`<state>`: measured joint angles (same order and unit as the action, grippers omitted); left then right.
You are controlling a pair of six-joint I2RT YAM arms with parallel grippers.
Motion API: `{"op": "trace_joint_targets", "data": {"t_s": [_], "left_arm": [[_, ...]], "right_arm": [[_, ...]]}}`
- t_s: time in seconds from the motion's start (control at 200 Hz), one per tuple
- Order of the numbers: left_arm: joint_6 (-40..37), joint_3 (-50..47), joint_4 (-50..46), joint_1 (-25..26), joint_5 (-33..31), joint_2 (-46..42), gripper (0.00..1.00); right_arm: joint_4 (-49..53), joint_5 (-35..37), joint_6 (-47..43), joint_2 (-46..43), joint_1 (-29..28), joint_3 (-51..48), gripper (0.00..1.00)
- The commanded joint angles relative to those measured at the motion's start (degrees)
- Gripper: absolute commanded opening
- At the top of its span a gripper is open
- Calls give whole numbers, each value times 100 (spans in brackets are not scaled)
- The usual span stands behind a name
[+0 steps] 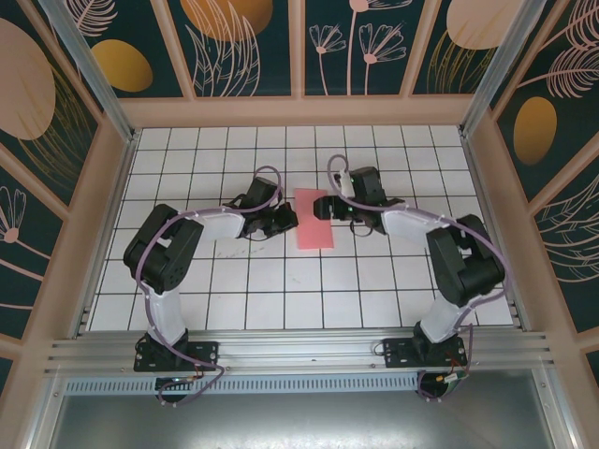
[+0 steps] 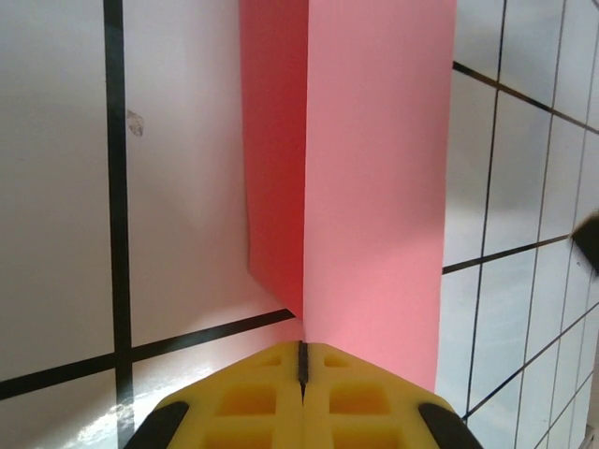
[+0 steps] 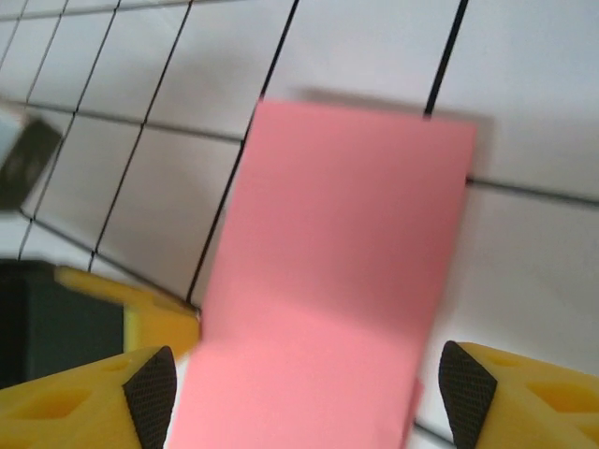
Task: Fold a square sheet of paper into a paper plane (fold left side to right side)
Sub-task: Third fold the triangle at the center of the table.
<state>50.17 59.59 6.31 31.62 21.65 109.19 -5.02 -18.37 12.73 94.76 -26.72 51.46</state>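
Sheet edge at closed left pincer

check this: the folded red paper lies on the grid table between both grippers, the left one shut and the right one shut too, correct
One thing is wrong: the right gripper is open, not shut. The right wrist view shows its fingers wide apart on either side of the folded red paper. The left gripper is shut, as you said.

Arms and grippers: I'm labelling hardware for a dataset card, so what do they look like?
Left arm and right arm have black joint housings, pale grey links and looping lilac cables. Left gripper and right gripper carry yellow pocketed fingers with black pads.
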Motion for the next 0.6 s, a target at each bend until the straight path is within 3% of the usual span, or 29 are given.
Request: {"op": "trace_joint_targets", "data": {"t_s": [0.0,0.195,0.33,0.596], "left_arm": [[279,-93,269,37,90,-268,0],[401,-88,340,38,258,-280,0],[454,-114,401,33,323,-285,0],[434,-88,385,33,366,-274,0]], "right_arm": [[-684,535,-455,-938,-413,-769,85],[-1033,2253,-1488,-1150,-1701,-1481,98],[-1556,3285,-2005,-716,-2422,-1630,99],[-1875,3874,-2351,193,-2756,-1257,99]]}}
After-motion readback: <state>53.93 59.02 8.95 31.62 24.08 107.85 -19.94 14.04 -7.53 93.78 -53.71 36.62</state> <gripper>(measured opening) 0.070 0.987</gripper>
